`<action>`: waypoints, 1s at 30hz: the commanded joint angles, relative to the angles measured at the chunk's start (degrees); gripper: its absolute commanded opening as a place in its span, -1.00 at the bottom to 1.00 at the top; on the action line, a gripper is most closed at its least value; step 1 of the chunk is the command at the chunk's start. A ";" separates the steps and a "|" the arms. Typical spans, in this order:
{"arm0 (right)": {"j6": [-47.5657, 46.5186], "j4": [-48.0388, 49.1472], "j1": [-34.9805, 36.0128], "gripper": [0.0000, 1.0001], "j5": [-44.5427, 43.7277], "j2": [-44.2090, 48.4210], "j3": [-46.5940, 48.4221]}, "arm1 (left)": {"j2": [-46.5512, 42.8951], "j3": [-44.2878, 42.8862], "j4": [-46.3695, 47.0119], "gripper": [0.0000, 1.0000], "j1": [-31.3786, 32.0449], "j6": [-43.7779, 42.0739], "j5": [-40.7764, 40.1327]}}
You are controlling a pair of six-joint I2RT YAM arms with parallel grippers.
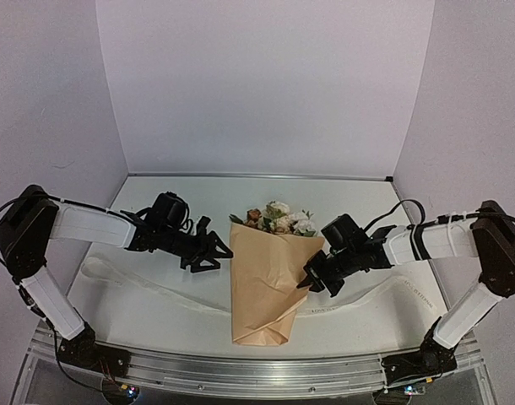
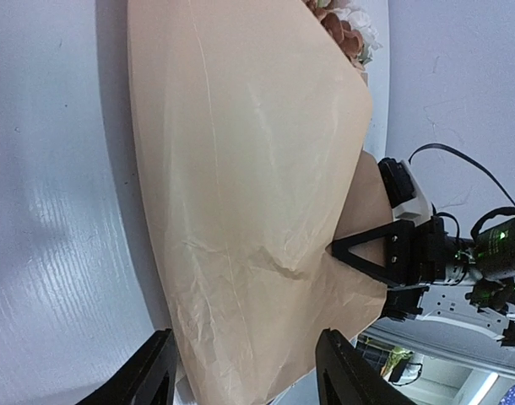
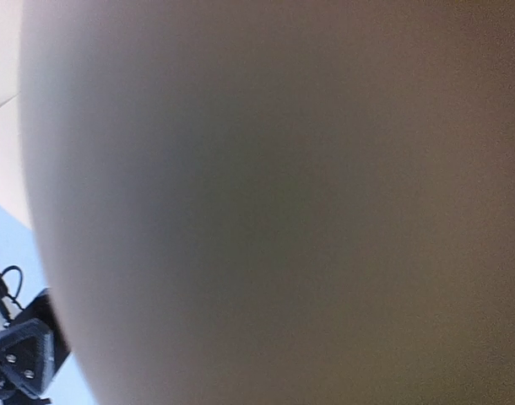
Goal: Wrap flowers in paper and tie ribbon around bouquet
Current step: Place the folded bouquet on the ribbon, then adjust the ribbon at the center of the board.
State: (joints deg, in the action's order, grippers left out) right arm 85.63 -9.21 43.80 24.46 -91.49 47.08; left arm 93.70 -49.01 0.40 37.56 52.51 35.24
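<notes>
bouquet (image 1: 262,283) blocks mid table (image 1: 181,198) with right gripper (image 1: 311,281) pinching its right edge, ribbon (image 1: 148,287) lies flat across both near sides, narrow gap between bouquet and open-jawed left gripper (image 1: 222,257), open room behind the flowers (image 1: 279,219).

FLOWERS WRAPPED: The bouquet (image 1: 264,283) lies flat between the left gripper (image 1: 217,252) and the right gripper (image 1: 311,279), a cone of creased tan paper (image 2: 241,211) folded over at its narrow near end. White, peach and brown flowers (image 1: 281,219) crowd the wide end, beyond both grippers. The paper's right flap seems pinched in the right gripper. A cream ribbon (image 1: 148,288) runs crosswise beneath the cone, nearer than either gripper.
</notes>
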 commanded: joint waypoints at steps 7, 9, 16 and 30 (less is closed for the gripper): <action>-5.28 2.34 1.49 -0.23 -4.54 2.70 -3.39 | -13.17 7.35 -8.63 0.39 -2.14 10.44 -21.66; -8.03 -0.56 1.48 0.02 -5.30 4.18 -3.65 | -18.00 9.98 -12.40 0.49 -2.48 13.58 -27.21; -17.72 -18.28 1.40 0.46 -13.18 12.89 -4.40 | -31.76 13.01 -32.40 0.60 -3.02 23.59 -46.84; -25.80 -35.17 -8.47 0.93 -23.12 30.48 -12.53 | -30.62 10.32 -38.93 0.68 -19.09 16.61 -60.22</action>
State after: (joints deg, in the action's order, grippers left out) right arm 62.27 -38.25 38.78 4.93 -64.98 37.60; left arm 60.27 -36.31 -40.96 23.90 75.44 -21.66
